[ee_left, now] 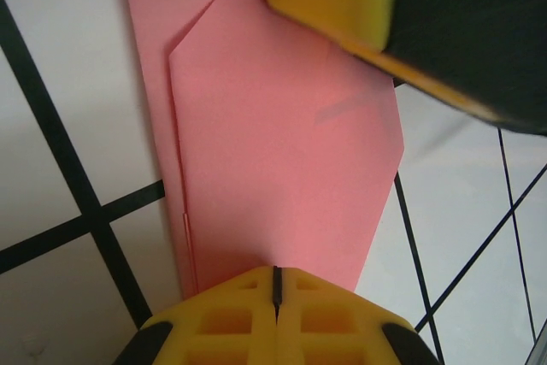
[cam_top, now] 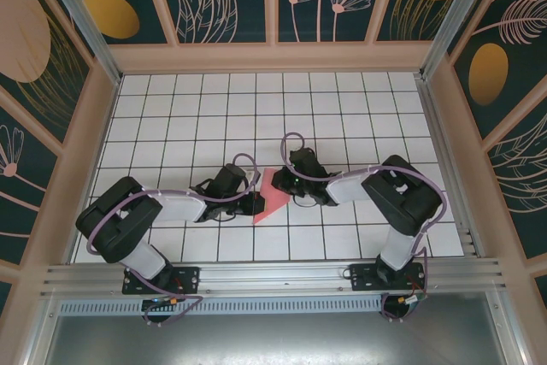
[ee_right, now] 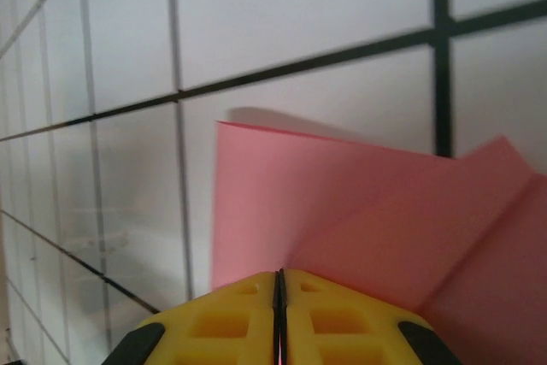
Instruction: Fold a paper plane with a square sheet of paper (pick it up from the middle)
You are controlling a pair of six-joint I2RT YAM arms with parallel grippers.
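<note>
Both arms bend low at the elbow and reach inward over the white gridded table (cam_top: 359, 108). They meet at the thin pink sheet of paper (cam_top: 272, 200), which lies partly folded and flat near the table's front middle. The left pincer (ee_left: 276, 278) and right pincer (ee_right: 279, 279) each have their fingers together at the paper's edge.

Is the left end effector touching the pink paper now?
Cannot tell. In the left wrist view, the shut left end effector overlaps the pink paper, hiding any contact or gap.
</note>
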